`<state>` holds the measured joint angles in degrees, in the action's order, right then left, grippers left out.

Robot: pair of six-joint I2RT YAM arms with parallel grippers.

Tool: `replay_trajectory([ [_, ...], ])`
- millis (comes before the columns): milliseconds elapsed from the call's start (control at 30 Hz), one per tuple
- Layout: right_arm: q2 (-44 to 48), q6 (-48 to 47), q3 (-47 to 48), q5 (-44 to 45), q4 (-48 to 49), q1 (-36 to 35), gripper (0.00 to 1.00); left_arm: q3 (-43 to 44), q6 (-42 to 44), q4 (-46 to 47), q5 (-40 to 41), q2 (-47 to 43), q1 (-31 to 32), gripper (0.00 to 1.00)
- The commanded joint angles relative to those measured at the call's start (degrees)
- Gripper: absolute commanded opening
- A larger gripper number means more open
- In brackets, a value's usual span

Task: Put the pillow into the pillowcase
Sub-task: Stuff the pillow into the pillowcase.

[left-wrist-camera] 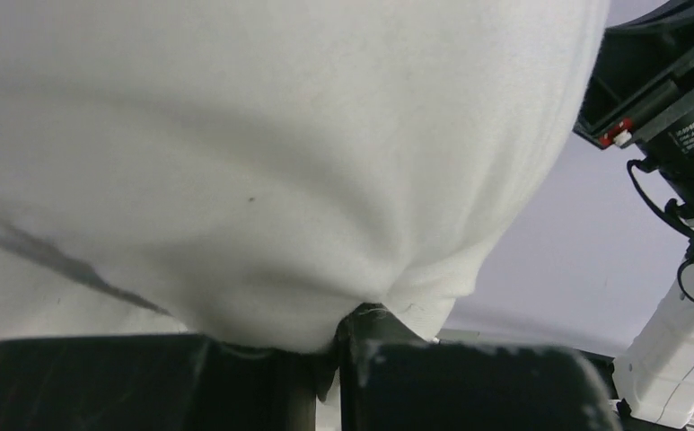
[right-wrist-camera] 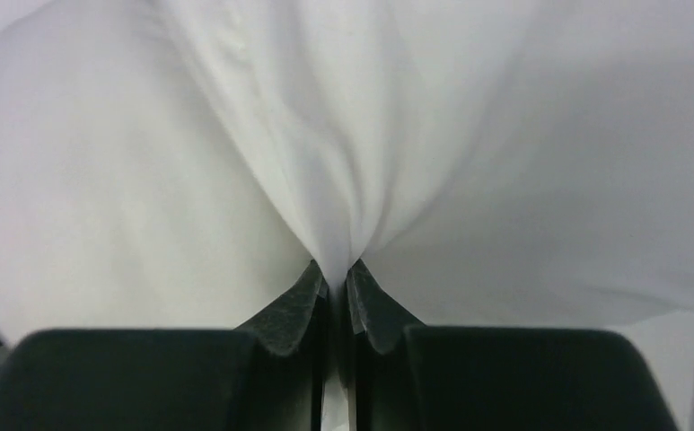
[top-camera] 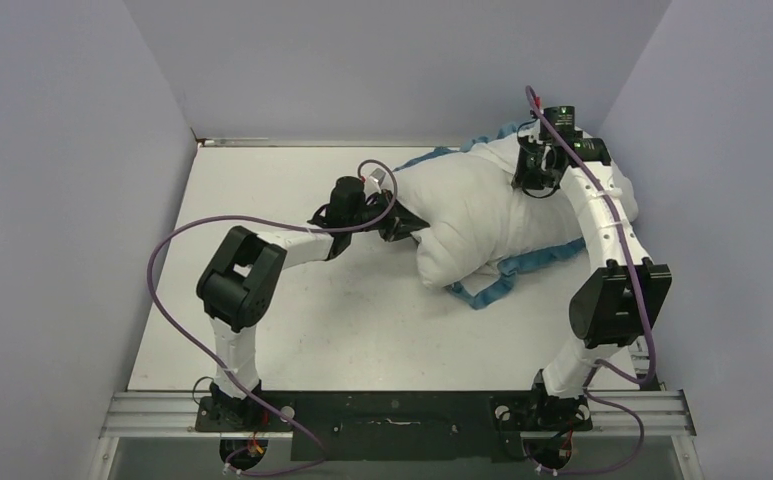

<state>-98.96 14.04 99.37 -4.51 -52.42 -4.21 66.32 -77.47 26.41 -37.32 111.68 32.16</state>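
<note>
Since the left gripper [left-wrist-camera: 338, 337] and, farther, the right gripper [right-wrist-camera: 336, 278] are closed on only thin folds of the large plump white fabric pillow [top-camera: 472, 220] and the pillowcase, respectively, these may slip. The pillow is partly inside the limp blue-ruffled cloth pillowcase [top-camera: 492, 285], its left part sticking out.

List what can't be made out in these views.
Top view: part of the pillowcase is hidden under the pillow; its opening can't be fully seen.
Top view: the fingertips of the right gripper are hidden by its own wrist.
Right wrist view: pinched white cloth fills the frame, hiding all else.
Left wrist view: the pillow blocks most of the scene beyond the left gripper.
</note>
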Motion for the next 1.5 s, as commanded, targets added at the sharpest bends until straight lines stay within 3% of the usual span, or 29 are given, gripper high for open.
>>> replay_trajectory([
  [0,5.0,2.6,3.1,-29.1,5.7,-3.6,0.05,8.6,0.3,16.9,-0.1,1.3,0.1,0.00],
  [100,2.2,4.8,5.6,-38.5,5.0,-8.5,0.05,11.2,2.6,26.5,4.6,1.9,0.7,0.00],
  [267,-2.7,7.4,9.1,-49.0,6.1,-16.3,0.05,18.4,9.0,33.9,7.4,4.0,2.0,0.00],
  [367,-3.6,13.3,9.3,-54.4,12.9,-17.9,0.05,23.3,14.7,30.5,7.4,5.2,3.8,0.00],
  [433,-3.4,15.9,9.6,-53.1,16.5,-18.0,0.05,24.2,15.7,28.0,9.3,5.8,4.7,0.00],
  [500,-2.7,15.9,9.8,-48.9,15.5,-17.0,0.05,22.6,14.5,27.0,11.5,6.0,4.7,0.00],
  [633,0.9,11.7,9.5,-31.6,7.1,-13.5,0.07,16.0,13.8,24.9,13.4,4.0,3.5,0.00],
  [733,3.6,7.7,10.3,-14.8,-1.0,-11.4,0.29,13.3,14.4,22.7,12.9,2.4,2.8,0.00],
  [900,7.4,3.8,8.0,10.6,-6.5,-11.0,0.81,11.1,13.9,20.3,11.4,1.2,2.8,0.00],
  [1000,8.4,1.9,5.9,21.8,-5.9,-11.3,0.99,10.6,12.8,19.7,10.0,1.2,2.9,0.00],
  [1167,5.5,-1.9,4.3,35.3,-3.9,-11.8,0.90,10.1,13.4,17.7,9.1,0.8,3.1,0.00],
  [1267,3.4,-2.8,2.6,37.8,-1.6,-11.4,0.90,10.0,13.5,17.1,8.2,0.7,3.1,0.00],
  [1400,1.2,-3.1,3.4,38.1,1.1,-9.6,0.97,10.0,13.6,16.8,7.4,0.6,3.1,0.00],
  [1467,0.1,-3.3,4.2,37.0,2.1,-8.0,0.86,10.0,13.7,16.5,7.0,0.6,3.1,0.00],
])
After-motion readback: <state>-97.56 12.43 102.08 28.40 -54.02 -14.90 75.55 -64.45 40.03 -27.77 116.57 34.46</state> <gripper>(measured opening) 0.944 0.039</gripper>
